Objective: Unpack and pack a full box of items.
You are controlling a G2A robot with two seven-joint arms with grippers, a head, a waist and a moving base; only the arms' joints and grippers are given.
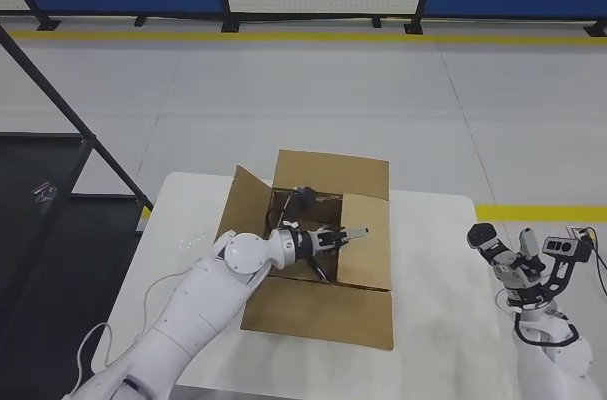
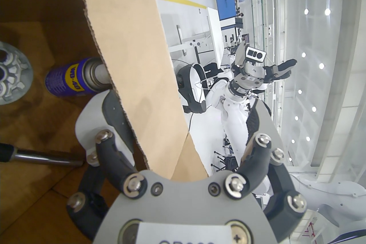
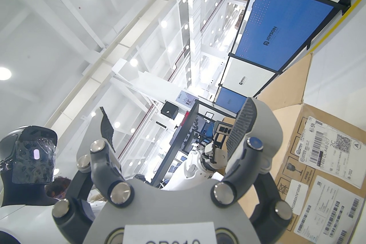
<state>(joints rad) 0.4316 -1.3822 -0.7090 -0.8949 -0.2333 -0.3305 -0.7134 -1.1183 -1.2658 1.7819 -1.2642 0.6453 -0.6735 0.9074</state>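
Note:
An open cardboard box (image 1: 323, 310) stands in the middle of the white table (image 1: 433, 300). My left gripper (image 1: 335, 240) is inside its opening, open. In the left wrist view that gripper (image 2: 186, 119) straddles a cardboard flap (image 2: 128, 36), with one finger (image 2: 111, 113) inside the box and the other outside, touching nothing else. In the box lie a blue spray can (image 2: 71, 80), a grey toothed metal disc (image 2: 11, 76) and a metal rod (image 2: 43, 156). My right gripper (image 1: 503, 245) is raised off to the right of the box, open and empty (image 3: 175, 125).
The box's outer side with white shipping labels (image 3: 320, 159) lies beside the right gripper. Bare table (image 1: 183, 230) shows left of the box, and a black frame (image 1: 73, 130) rises at the far left. The right arm (image 2: 251, 70) appears beyond the flap.

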